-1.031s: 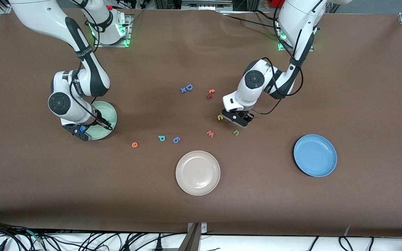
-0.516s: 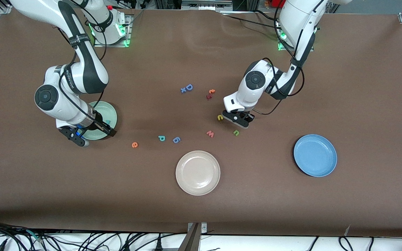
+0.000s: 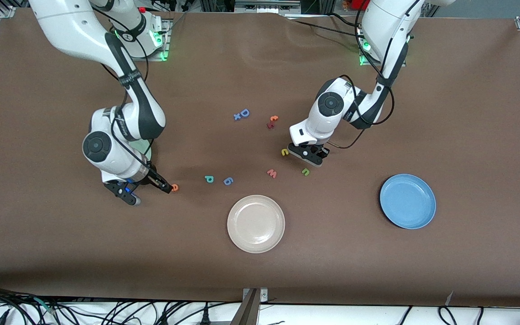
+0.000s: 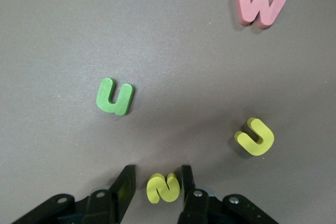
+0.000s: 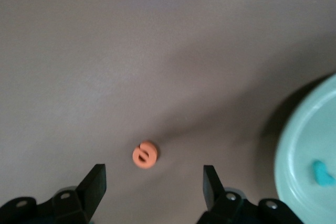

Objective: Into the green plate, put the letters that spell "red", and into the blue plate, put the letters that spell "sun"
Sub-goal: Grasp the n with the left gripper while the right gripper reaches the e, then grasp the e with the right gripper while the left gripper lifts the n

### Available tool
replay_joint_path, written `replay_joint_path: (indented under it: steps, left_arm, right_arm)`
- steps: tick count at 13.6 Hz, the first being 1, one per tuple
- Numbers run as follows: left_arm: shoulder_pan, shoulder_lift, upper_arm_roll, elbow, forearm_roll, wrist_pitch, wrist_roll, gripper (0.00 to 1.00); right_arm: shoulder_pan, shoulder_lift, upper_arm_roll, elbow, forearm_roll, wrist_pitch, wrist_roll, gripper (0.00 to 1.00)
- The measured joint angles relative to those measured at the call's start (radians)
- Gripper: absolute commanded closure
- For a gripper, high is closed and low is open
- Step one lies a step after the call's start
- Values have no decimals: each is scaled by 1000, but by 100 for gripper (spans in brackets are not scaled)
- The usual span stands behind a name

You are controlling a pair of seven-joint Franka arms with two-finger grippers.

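The right pincer (image 5: 152,187), fingers spread, hung just beside the orange "e" (image 5: 144,155) in mid-bench, near the green plate (image 5: 304,150). The left pincer (image 4: 156,190) straddled the yellow "s" (image 4: 163,188), fingers narrowing, not visibly pinching.

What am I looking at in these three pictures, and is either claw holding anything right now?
Two white robot arms, each ending in a two-finger gripper, work over a brown table. The wide picture looks down from across the table; the other two come from cameras on the arms' wrists. Toy letters and plates lie on the table. The left gripper straddles a yellow s, jaws not yet pinching it. The right gripper, open, hangs over an orange e beside the green plate, which holds a teal r. The blue plate has no letters. Nothing is held.
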Motion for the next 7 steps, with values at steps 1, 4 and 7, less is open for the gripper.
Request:
replay_joint_path:
  steps: [1,4,7]
  left_arm:
    - [0,-1,0,0,0,-2,-1,72]
    - [1,-6,-3,0,0,-10,-8,81]
    - [1,-6,-3,-1,0,-11,-21,83]
  right_arm:
    - [0,19,0,0,0,20,5,14]
    - [12,47,0,1,0,38,37,14]
    - [38,58,0,2,0,51,75,14]
